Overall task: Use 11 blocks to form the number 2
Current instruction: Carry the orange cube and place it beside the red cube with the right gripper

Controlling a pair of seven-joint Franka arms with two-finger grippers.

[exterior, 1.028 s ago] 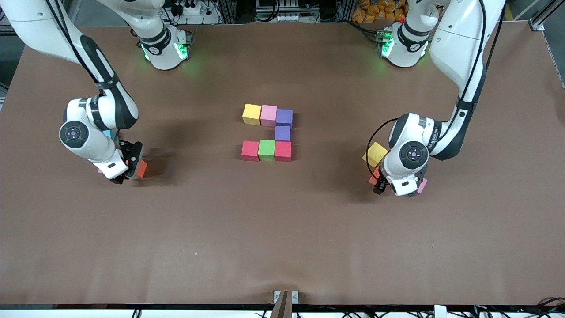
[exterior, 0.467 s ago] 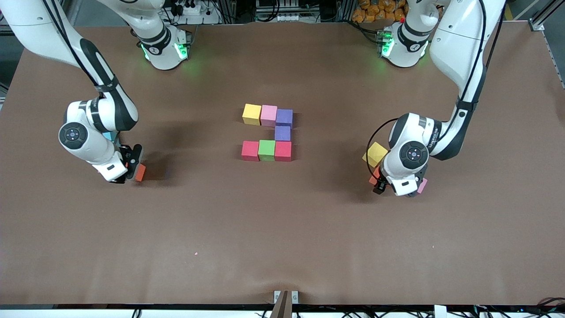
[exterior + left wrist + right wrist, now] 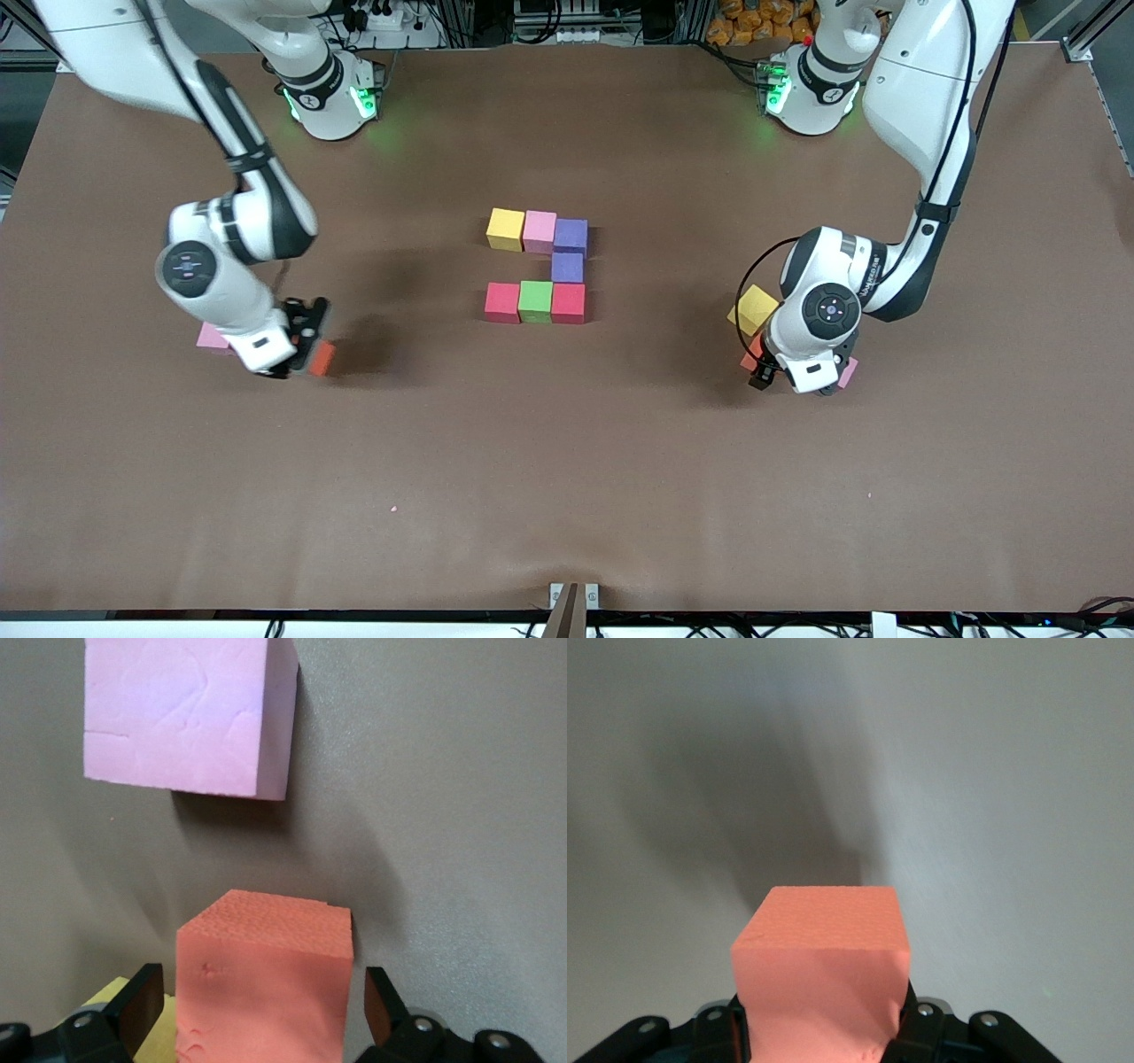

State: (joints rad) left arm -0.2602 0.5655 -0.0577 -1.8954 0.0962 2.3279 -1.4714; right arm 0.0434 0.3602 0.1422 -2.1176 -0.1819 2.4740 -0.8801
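Observation:
My right gripper (image 3: 310,358) is shut on an orange block (image 3: 322,357) and holds it just above the table; in the right wrist view the orange block (image 3: 824,970) fills the jaws of the right gripper (image 3: 824,1032). My left gripper (image 3: 799,376) stands open astride a second orange block (image 3: 261,988), with gaps on both sides. A pink block (image 3: 186,713) and a yellow block (image 3: 753,309) lie beside that one. At the table's middle lie the number 2's yellow (image 3: 505,229), pink (image 3: 539,231), two purple (image 3: 569,250), red (image 3: 501,302), green (image 3: 535,301) and red (image 3: 568,303) blocks.
Another pink block (image 3: 213,338) lies on the table by the right arm's wrist. A pink block (image 3: 848,372) and an orange one (image 3: 750,359) peek out from under the left hand. Bare brown table lies nearer the front camera than the number 2's blocks.
The right gripper shut on the orange block, lifted it and moved toward the table's middle, uncovering a pink block. The left arm has not moved.

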